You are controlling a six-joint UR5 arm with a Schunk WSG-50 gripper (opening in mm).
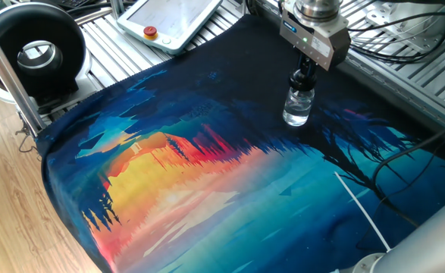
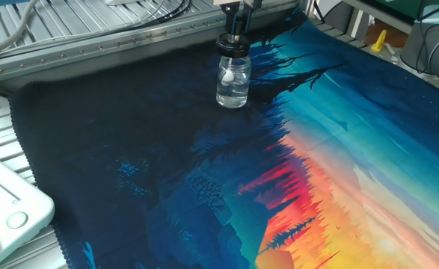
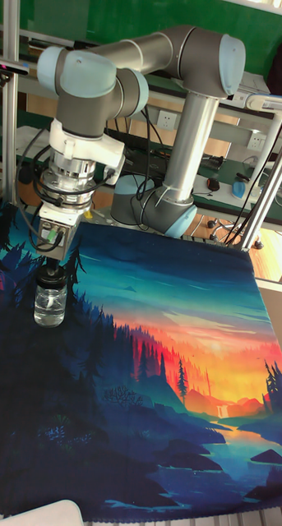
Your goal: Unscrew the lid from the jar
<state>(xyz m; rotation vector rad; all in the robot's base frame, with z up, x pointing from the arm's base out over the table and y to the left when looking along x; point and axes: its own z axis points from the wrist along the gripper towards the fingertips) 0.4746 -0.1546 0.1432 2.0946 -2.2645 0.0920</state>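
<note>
- Over the far dark edge of the mat, the arm comes straight down, wrist vertical, in line with the jar's long axis.
- Mat: printed sunset-and-forest cloth across the table, lying flat; the jar sits on its dark part, well away from the bright orange centre.
- Room: ribbed aluminium frame behind the mat, teach pendant at one corner, black round unit just off the mat, cables near the gripper side. Nothing close to the jar.
- Gripper: directly above the jar, fingers closed around the lid's narrow tip. Gap between them too small to read; looks like a firm pinch, not confirmed.
- Jar: clear glass, upright, base on the mat, directly under the tool. Something small and white is inside; can't tell what.
- Lid: black, seated on the neck; no visible gap, so I'd judge unscrewing not finished.
- Key relation: lid axis and wrist axis are coincident and vertical, so the next move is pure wrist rotation. Risk: nothing holds the glass body, so the jar may spin with the lid on the cloth.
</note>
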